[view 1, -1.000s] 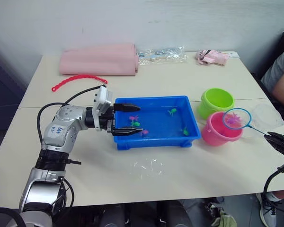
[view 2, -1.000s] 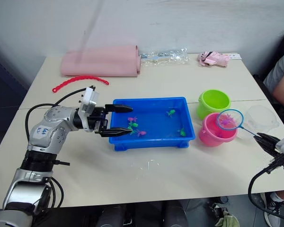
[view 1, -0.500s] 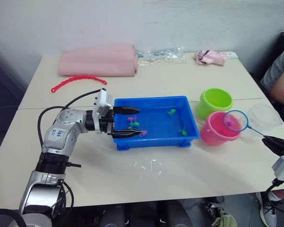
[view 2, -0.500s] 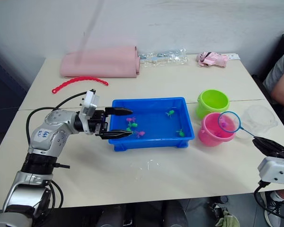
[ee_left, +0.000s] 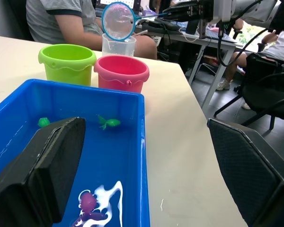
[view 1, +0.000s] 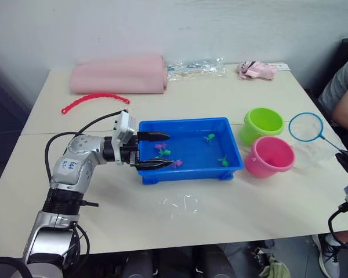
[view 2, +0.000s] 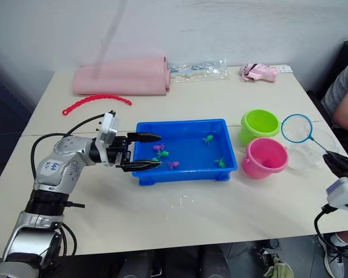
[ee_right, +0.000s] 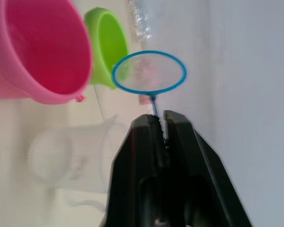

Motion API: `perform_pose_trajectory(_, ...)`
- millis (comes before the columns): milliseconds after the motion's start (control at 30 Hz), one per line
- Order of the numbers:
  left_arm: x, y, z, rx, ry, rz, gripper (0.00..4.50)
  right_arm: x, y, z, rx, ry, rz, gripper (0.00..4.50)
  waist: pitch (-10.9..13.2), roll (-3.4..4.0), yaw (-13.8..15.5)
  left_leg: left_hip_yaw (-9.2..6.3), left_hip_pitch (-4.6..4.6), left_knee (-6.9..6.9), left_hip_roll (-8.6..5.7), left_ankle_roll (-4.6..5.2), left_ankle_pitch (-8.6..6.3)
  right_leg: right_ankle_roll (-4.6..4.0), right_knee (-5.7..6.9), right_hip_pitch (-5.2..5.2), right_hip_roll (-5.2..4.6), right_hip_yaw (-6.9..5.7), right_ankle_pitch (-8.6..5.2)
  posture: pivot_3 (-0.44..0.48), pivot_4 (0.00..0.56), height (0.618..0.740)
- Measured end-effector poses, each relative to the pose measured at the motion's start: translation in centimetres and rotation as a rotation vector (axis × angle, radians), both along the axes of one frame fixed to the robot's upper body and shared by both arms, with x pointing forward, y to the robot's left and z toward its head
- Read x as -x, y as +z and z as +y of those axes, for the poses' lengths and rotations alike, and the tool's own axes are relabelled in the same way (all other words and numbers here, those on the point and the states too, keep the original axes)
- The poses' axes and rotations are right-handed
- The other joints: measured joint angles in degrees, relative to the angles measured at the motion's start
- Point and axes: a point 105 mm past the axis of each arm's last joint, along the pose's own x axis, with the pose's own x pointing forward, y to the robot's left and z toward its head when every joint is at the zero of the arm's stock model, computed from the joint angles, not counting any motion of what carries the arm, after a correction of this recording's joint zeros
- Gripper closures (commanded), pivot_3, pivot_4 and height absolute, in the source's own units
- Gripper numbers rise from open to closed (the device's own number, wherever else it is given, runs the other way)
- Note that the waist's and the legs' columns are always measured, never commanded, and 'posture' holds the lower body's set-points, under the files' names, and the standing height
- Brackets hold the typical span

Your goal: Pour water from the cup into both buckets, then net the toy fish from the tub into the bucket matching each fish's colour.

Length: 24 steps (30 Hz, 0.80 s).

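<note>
Near the bottom of the left eye view there is a small wet patch [view 1: 181, 204] on the pale table [view 1: 249, 202].

A little farther back, in the middle of the frame, sits the blue tub [view 1: 188, 173]. It has water in it and small toy fish. A pink fish [view 1: 160, 146] and a green fish [view 1: 166, 152] lie close together in the left part. Another pink fish [view 1: 177, 164] lies by the front wall. Two more green fish [view 1: 210, 137] [view 1: 224, 161] are in the right part.

The left gripper [view 1: 153, 150] is at the left end of the tub. Its two black fingers are spread wide apart and hold nothing. They reach over the left part of the tub.

At the right edge of the frame is the right gripper [view 2: 339, 164]. Its fingers are pressed together on the thin handle of the net [view 1: 305, 126]. The blue hoop is up in the air, to the right of the green bucket [view 1: 263, 123] and above the clear cup [view 2: 309, 153]. I cannot see a fish in the net.

The pink bucket [view 1: 269, 156] stands just right of the tub, and the green bucket stands close behind it.

Far back, in the upper part of the frame, lie a red strip [view 1: 94, 101], a folded pink cloth [view 1: 119, 74], a clear plastic bag [view 1: 196, 67] and a small pink thing [view 1: 256, 70]. A person [view 1: 347, 87] sits at the right edge.
</note>
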Motion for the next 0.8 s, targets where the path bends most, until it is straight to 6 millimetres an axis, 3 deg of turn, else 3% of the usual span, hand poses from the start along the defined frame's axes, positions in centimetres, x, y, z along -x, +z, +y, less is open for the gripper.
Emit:
perform_pose_trajectory(133,0.1,-0.2,1.7,-0.009,0.054,0.004,0.02,-1.8,2.2,3.5,-0.422,0.192,0.103,4.5,0.0,0.05,-0.8,-0.01,0.01,0.02,0.0,0.09,-0.02,-0.02,0.11,0.0,-0.16,-0.02,0.01,0.0,0.15,0.74)
perform_pose_trajectory(267,0.2,0.1,3.4,-0.01,0.112,-0.017,0.02,-3.3,4.2,7.7,-0.541,0.355,0.26,4.5,0.0,0.03,-0.9,-0.11,-0.02,-0.01,0.01,0.11,-0.04,-0.04,0.01,0.03,-0.22,-0.13,0.0,0.0,0.15,0.74)
perform_pose_trajectory(367,0.4,-0.3,5.6,-0.02,0.189,-0.01,0.02,-5.0,3.2,11.2,-0.513,0.422,0.467,4.5,0.0,0.03,-1.3,-0.04,-0.09,-0.01,0.0,0.13,-0.07,-0.04,-0.01,-0.08,-0.28,-0.1,0.0,0.0,0.15,0.74)
perform_pose_trajectory(533,1.3,-1.2,8.0,-0.061,0.265,0.011,0.02,-7.2,0.8,15.3,-0.35,0.477,0.656,4.5,0.0,0.03,-1.1,-0.02,-0.38,0.02,-0.01,0.1,-0.09,-0.05,-0.04,-0.33,-0.23,-0.17,0.0,0.0,0.15,0.74)
perform_pose_trajectory(667,2.3,-1.9,8.4,-0.103,0.281,0.016,0.02,-9.3,-1.4,16.9,-0.16,0.491,0.717,4.5,0.0,0.03,-1.0,-0.06,-0.63,0.1,-0.08,0.15,-0.11,-0.04,-0.06,-0.46,-0.21,-0.27,0.0,0.0,0.15,0.74)
perform_pose_trajectory(800,2.8,-1.9,8.4,-0.121,0.292,0.005,0.02,-10.6,-4.1,16.9,-0.008,0.491,0.782,4.5,0.0,0.03,-1.0,-0.05,-0.74,0.11,-0.1,0.16,-0.12,0.01,-0.01,-0.51,-0.19,-0.29,0.03,0.0,0.15,0.74)
